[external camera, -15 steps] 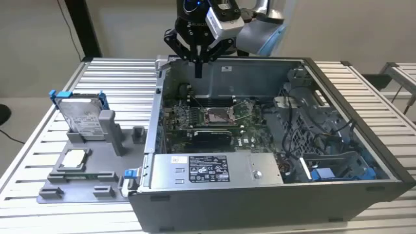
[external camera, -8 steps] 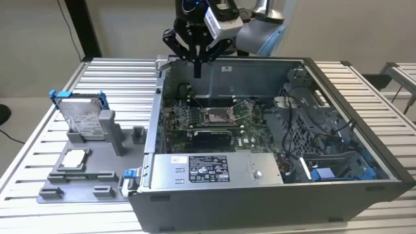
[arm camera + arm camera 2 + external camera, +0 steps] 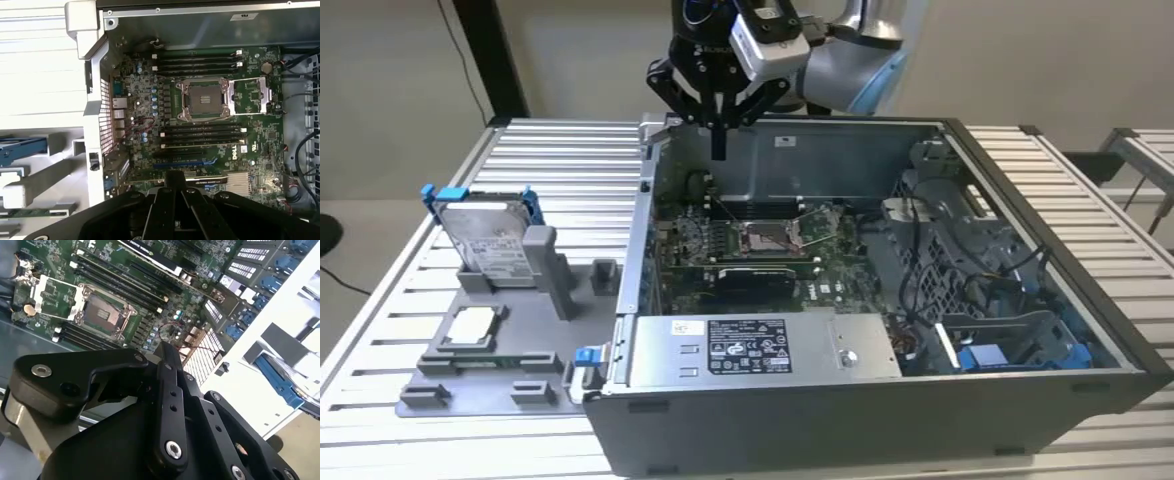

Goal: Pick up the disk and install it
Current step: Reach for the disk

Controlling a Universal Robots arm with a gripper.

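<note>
The disk (image 3: 491, 238) is a silver-grey drive with a white label in a blue carrier frame. It stands upright in a grey holder on the exterior view's left, outside the computer case. My gripper (image 3: 718, 150) hangs over the case's back left corner, well apart from the disk, fingers pointing down. The fingers are shut with nothing between them. In both wrist views the black fingers meet at one tip (image 3: 165, 347) (image 3: 175, 175) above the green motherboard (image 3: 210, 130).
The open grey case (image 3: 801, 420) takes up the middle and right of the slatted table (image 3: 400, 440). Inside are the processor socket (image 3: 767, 237), a grey box with a black label (image 3: 747, 350) and a blue bay (image 3: 994, 355). A small square chip (image 3: 470, 328) lies on the fixture plate (image 3: 480, 395).
</note>
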